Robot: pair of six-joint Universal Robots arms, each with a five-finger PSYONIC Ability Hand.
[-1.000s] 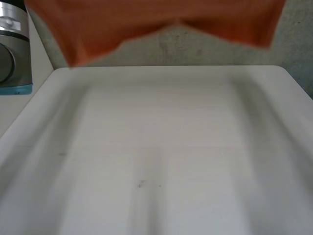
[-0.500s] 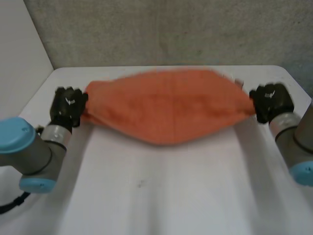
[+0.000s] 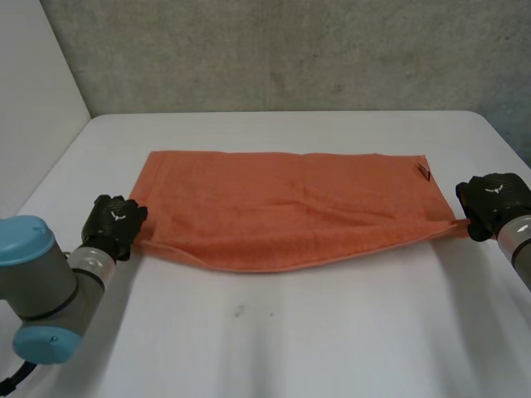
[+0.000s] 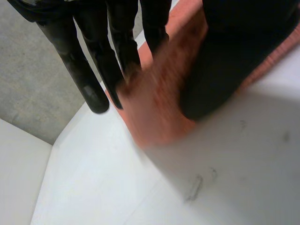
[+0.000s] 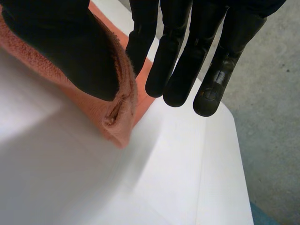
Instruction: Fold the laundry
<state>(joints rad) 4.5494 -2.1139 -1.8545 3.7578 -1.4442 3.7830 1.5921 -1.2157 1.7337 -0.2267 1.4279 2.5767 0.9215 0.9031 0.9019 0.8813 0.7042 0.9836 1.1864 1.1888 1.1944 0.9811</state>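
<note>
Now, hold: my left hand (image 3: 113,224) and right hand (image 3: 494,199) pinch near corners of the orange terry towel (image 3: 282,207).
Method: I pull taut, then lay flat.

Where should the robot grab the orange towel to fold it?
By its two near corners, coming in from each short end. The towel lies spread wide on the table, so those corners stick out sideways and are easy to pinch. The left hand and right hand pinch them there now.
</note>
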